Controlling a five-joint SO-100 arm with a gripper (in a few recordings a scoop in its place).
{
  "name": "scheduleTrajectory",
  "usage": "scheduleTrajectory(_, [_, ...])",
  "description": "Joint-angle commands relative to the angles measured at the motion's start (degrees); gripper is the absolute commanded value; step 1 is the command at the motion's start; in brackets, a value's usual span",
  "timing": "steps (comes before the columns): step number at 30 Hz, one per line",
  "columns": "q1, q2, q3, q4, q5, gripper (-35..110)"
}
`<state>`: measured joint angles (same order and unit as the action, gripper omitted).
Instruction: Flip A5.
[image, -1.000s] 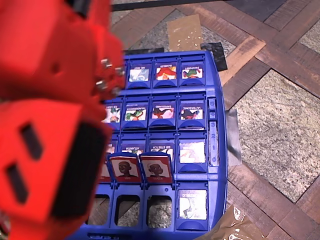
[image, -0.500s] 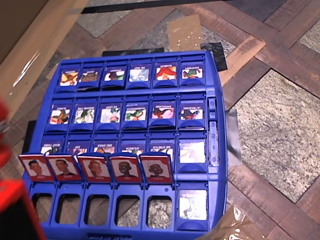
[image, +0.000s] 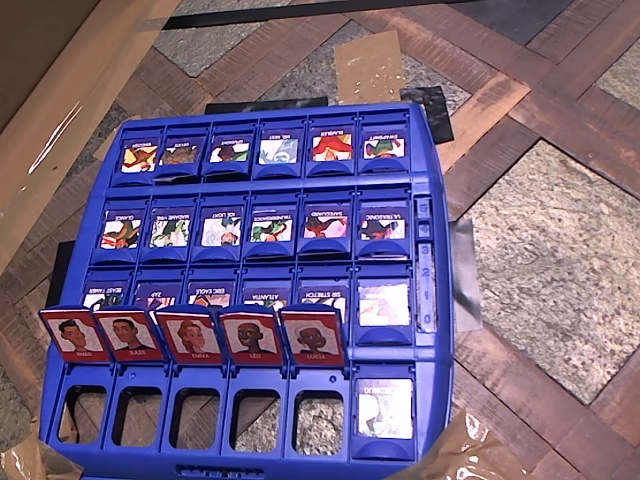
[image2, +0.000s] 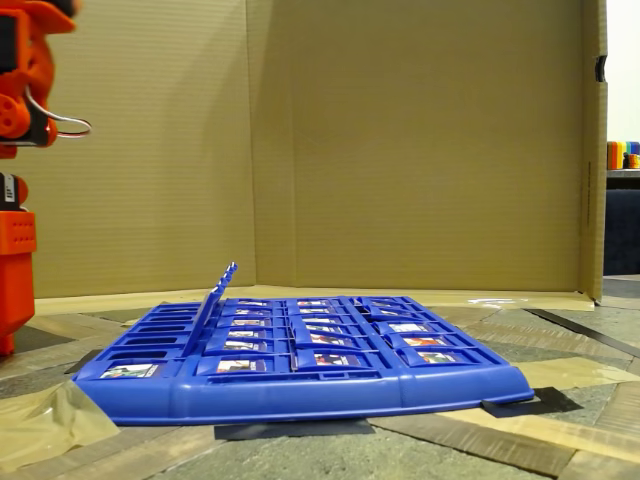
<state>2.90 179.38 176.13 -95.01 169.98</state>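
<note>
Withdrawal of the arm (image2: 14, 230) from over the board (image: 440, 300) and out of the fixed view; we cannot tell whether its jaws are spread. A5 (image: 72, 335) stands upright, leftmost in the near row, already flipped.

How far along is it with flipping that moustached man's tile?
The flip looks done: the moustached man's tile stands upright, leftmost of the standing row. Nothing in hand: the orange arm stands beside the blue board, touching no tile. Left: nothing.
</note>
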Motion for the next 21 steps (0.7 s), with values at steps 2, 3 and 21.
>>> scheduleTrajectory(2, [-0.8, 0.9, 0.4, -7.6, 0.5, 0])
scheduleTrajectory(3, [-1.0, 1.1, 0.4, -9.3, 0.5, 0])
scheduleTrajectory(21, [-0.9, 8.6, 3.1, -15.4, 0.5, 0])
